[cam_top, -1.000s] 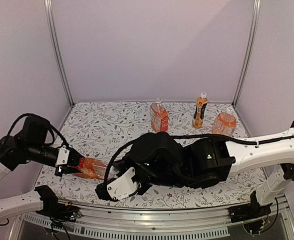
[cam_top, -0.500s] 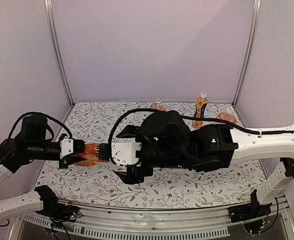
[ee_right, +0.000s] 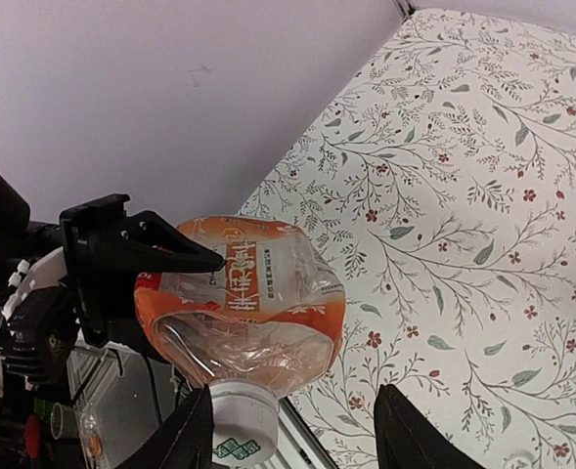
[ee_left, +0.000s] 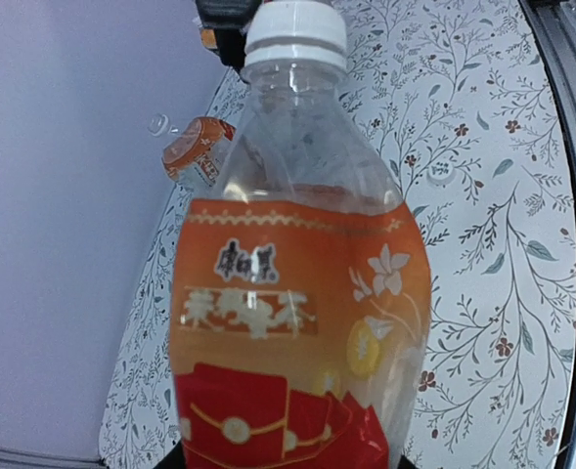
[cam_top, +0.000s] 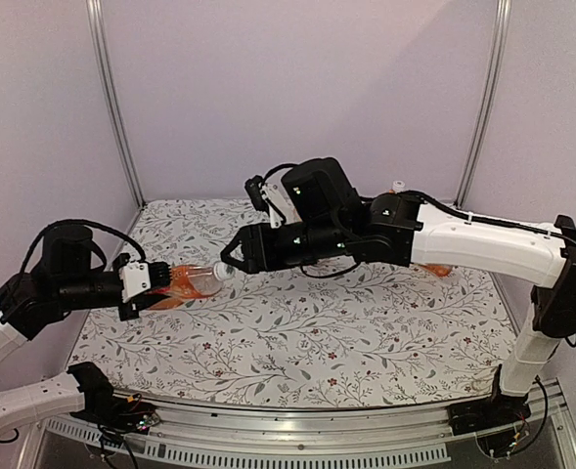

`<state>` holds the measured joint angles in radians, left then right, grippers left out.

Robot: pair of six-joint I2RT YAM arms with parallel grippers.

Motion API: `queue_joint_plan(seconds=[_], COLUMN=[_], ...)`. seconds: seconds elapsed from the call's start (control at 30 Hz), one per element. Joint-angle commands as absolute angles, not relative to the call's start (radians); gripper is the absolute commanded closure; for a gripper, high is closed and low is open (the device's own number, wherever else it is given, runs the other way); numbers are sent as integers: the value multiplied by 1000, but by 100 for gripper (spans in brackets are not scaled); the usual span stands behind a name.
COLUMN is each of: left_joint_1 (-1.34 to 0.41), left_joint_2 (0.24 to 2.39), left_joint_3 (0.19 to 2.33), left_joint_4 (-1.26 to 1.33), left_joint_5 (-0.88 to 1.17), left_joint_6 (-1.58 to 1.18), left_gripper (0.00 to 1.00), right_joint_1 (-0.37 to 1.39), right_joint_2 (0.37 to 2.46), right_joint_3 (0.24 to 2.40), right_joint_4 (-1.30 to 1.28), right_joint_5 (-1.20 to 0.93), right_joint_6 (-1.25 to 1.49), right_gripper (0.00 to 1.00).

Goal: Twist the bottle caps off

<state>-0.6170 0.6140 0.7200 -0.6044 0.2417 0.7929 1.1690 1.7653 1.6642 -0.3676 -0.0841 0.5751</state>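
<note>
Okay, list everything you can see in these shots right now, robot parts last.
held bottle: one, clear with orange label, lifted on its side, left
cap: one, white, on the held bottle
rear bottles: at least two, orange, far side, partly hidden
tablecloth: one, white leaf print, spread under both arms
left gripper: one, black, shut on the held bottle
right gripper: one, black, open around the cap

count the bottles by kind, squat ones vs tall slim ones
squat bottles: 3 (held squat bottle in the left pincer; one by the back wall; one mostly behind the right arm)
tall slim bottle: 1, only its top shows
total: 4
</note>
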Motion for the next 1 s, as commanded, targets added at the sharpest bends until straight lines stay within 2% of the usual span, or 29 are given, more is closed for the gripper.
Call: queue_joint_plan(seconds=[0.0,0.1,0.3,0.43,0.53,0.7,0.77,0.97], left_joint_1=[-612,-612,-612,-612,-612,-612,-612,-613], left_joint_2=[607,608,610,609,609,607,607,607], left_joint_3=[698,696,695,697,697,698,701,730], left_joint_4=[-578,-578,-577,-577,-577,-585,-606,-780], left_joint_5=[230,232,225,229,231,236,255,422], left_joint_6=[790,790,800,801,803,802,810,892], left_gripper=[77,77,77,77,77,77,78,78], right_joint_1=[1181,1180,1180,1181,1181,1189,1231,1478], right_joint_2=[1803,1811,1827,1830,1832,1825,1806,1689], right_joint_3=[1703,1709,1729,1728,1738,1757,1766,1599], right_joint_4=[-426,-436,-455,-464,-465,-497,-551,-562], right_joint_5=[-181,-195,-262,-262,-261,-267,-145,336], right_joint_6=[729,727,721,715,700,579,433,-484], right_gripper=[49,58,61,81,100,100,100,100])
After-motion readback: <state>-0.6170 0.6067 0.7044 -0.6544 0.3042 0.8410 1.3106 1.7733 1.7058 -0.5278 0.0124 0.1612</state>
